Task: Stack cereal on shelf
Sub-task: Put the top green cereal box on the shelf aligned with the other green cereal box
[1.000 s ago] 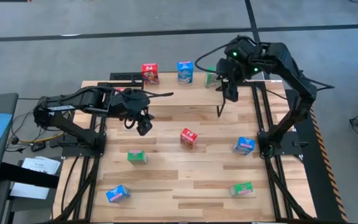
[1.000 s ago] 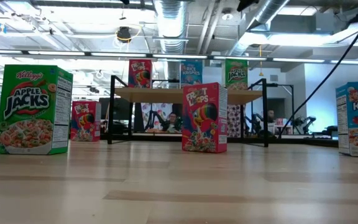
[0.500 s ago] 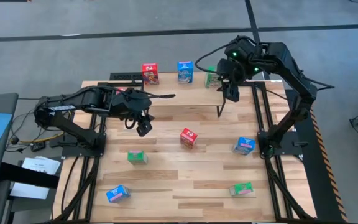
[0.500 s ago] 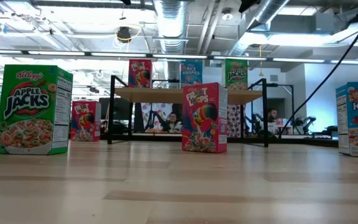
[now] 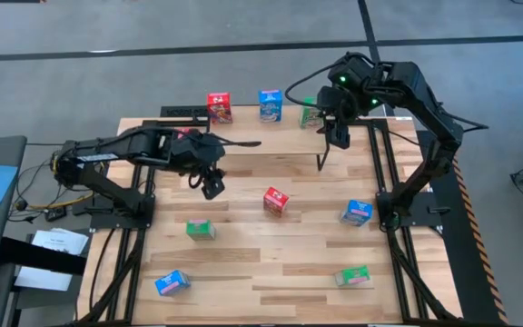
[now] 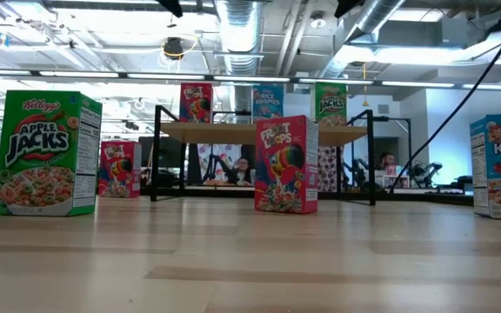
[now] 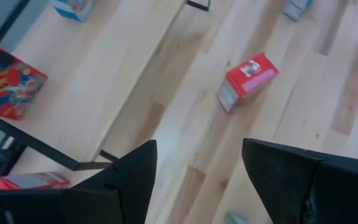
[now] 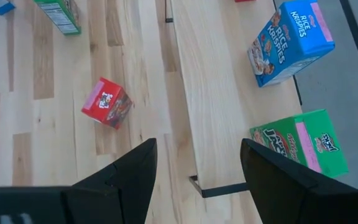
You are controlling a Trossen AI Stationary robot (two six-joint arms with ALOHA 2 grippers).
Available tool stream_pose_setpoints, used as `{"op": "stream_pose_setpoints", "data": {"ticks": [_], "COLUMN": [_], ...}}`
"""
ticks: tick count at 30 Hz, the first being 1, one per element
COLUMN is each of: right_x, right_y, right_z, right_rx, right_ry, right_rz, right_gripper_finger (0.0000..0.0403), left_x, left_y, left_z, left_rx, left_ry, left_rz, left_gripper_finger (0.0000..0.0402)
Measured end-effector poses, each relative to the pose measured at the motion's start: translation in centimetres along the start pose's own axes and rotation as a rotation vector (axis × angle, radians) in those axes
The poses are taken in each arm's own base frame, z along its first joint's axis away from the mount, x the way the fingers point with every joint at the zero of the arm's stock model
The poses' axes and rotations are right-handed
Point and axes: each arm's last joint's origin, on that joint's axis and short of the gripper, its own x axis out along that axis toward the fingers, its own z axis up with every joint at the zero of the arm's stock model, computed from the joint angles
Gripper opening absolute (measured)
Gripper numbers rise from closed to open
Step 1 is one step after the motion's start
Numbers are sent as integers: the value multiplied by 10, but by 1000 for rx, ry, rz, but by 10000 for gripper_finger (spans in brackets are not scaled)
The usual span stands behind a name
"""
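Hovering left of frame centre, my left end effector (image 5: 211, 186) is gaping empty; my right end effector (image 5: 338, 136), also open and empty, is waiting over the shelf (image 5: 284, 136).

Looks like robotics lab in open industrial office space. Exposed silver ducts (image 6: 237, 30) and pipes on ceiling, strip lights, grey floor (image 5: 107, 54) with taped lines. Slatted wood table (image 5: 271, 272) on black frame, two arms bolted on, loose cables (image 5: 34, 204). People (image 6: 240, 167) sitting at desks in background.
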Motion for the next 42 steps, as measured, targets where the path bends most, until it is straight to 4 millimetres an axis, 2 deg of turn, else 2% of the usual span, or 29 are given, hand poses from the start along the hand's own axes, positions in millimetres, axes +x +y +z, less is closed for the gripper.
{"op": "stream_pose_setpoints", "data": {"ticks": [6, 18, 23, 42], "right_x": [0, 0, 0, 0], "right_y": [-1, -1, -1, -1], "right_z": [0, 0, 0, 0], "right_rx": [-13, -40, -40, -63], "right_ry": [0, 2, 3, 3], "right_rz": [-3, -7, -9, -9], "right_gripper_finger": [256, 256, 256, 256], "left_x": [4, 10, 10, 10], "left_y": [9, 26, 26, 25], "left_z": [3, 8, 10, 15], "left_rx": [1, -40, 13, -38], "left_ry": [6, 56, 33, -8], "left_rz": [25, -64, -70, -77], "left_gripper_finger": [224, 224, 224, 225]}}
